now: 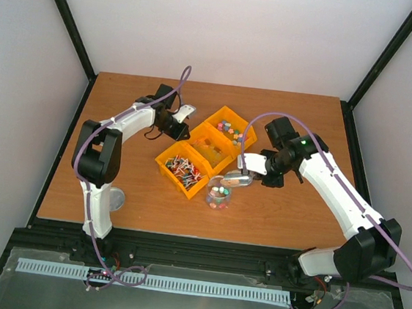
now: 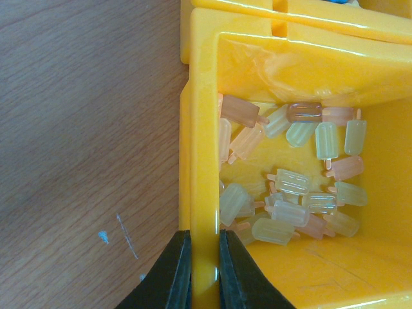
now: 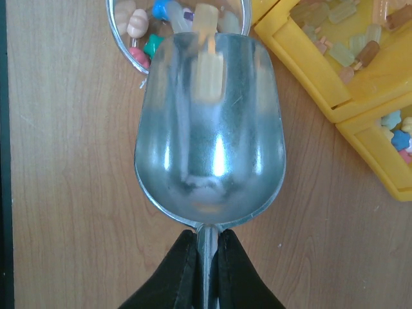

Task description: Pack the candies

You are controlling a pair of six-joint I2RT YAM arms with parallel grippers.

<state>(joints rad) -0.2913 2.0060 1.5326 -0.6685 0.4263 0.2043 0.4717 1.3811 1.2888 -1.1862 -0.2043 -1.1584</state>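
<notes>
We are tipping the metal scoop point(image 3: 209, 129), its handle pinched in our right tool point(image 3: 206, 257), over the jar point(image 3: 129, 55) where candies point(image 3: 138, 22) are collecting. Beyond the jar, our left tool point(image 2: 205, 270) is clamping the yellow bin point(image 2: 203, 161) wall, apparently steadying it.

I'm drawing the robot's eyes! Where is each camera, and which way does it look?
Top external: above and behind, looking down on the table; both arms show.
Left wrist: on the left gripper, looking down into the yellow bin of popsicle-shaped candies; fingers pinch its wall.
Right wrist: on the right gripper, looking along the metal scoop toward the jar; fingers show.
Both wrist views share that bin.
</notes>
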